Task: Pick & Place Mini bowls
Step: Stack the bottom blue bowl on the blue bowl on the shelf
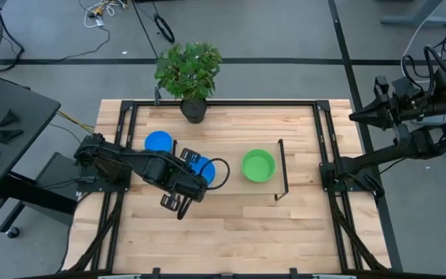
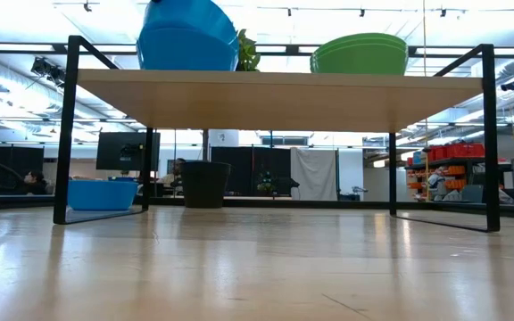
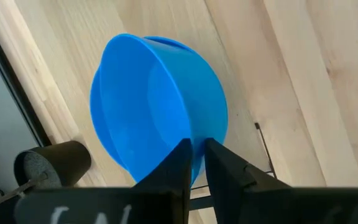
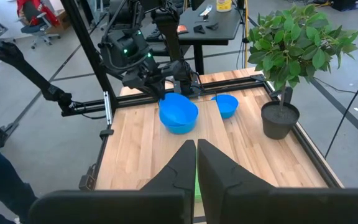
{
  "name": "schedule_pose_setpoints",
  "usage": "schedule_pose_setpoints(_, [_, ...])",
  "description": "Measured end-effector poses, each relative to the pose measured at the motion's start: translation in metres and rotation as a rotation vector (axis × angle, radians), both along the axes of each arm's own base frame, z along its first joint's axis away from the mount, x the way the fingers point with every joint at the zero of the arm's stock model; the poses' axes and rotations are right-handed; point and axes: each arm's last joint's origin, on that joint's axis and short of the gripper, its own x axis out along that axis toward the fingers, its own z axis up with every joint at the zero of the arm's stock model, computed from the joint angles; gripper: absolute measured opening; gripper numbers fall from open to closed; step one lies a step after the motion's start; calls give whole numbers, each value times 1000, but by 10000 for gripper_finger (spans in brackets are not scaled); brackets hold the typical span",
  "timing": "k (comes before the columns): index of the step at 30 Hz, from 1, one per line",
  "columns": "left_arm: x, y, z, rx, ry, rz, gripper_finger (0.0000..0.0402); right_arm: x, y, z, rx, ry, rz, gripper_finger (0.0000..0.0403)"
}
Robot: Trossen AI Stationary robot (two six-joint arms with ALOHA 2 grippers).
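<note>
We see our left gripper [image 1: 186, 180] out over the middle of the table, its fingers [image 3: 185, 163] pinched on the rim of a blue mini bowl [image 3: 157, 106]. The rim hold leaves the bowl's hollow free and its base on the low raised shelf [image 2: 275, 89], where it sits tilted, probably because it is gripped on one side. A second blue mini bowl [image 1: 159, 141] rests just behind the gripper, on the table below the shelf in the low view, so we judge it is waiting its turn. Further right along the shelf, well apart from the fingers, sits a green mini bowl [image 1: 259, 165], likely a stack. The potted plant [image 1: 190, 71] stands at the far edge. Our right gripper [image 4: 196, 163] waits off the table's right side, fingers closed on nothing.
</note>
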Motion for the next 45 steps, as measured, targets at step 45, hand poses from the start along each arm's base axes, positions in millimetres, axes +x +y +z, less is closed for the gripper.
schedule_pose_setpoints(45, [10,-2,-13,-19,54,10,8,0,0,0,0,-1,1,21])
